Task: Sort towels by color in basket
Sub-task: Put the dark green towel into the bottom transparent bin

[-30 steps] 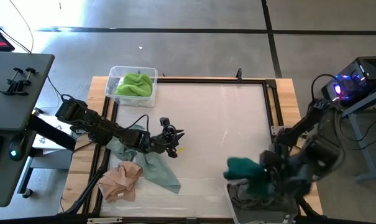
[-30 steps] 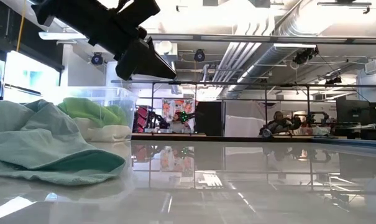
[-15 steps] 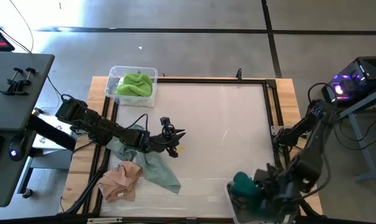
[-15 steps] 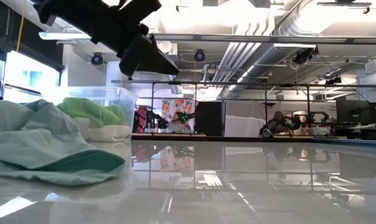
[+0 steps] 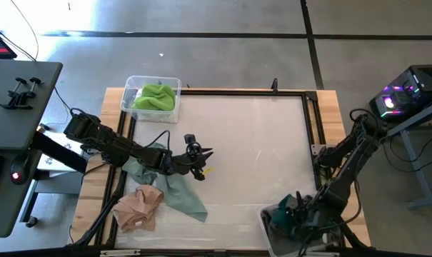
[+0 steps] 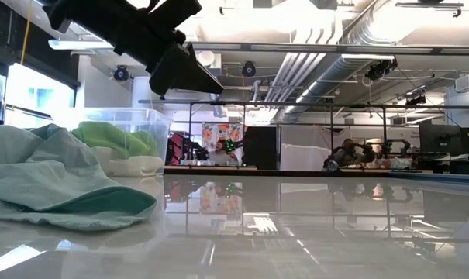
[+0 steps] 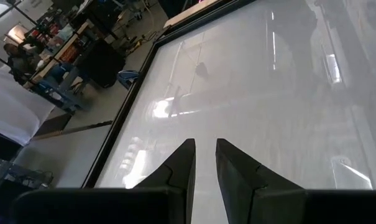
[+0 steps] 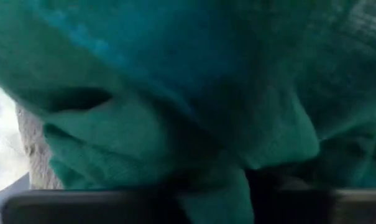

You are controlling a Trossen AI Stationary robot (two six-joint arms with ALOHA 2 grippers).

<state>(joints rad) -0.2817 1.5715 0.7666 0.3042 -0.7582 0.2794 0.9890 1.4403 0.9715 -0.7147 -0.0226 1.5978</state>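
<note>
The right pincer (image 5: 295, 223) presses the dark teal towel (image 5: 282, 214) into a bin (image 5: 267, 230), its grip impossible to judge.

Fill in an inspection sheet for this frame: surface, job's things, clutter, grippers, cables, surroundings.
Surface: glossy white tabletop with a black border frame, on a wooden bench.
Job's things: lime green towel in a clear plastic bin at the far left corner; pale mint towel and peach towel on the left side; dark teal towel in a grey basket at the near right corner.
Clutter: nothing seen.
Grippers: left gripper above the table near the mint towel, fingers slightly apart, empty; right gripper down in the basket at the teal towel.
Cables: black cables along the left arm.
Surroundings: concrete floor; lab room with people seated far behind.
</note>
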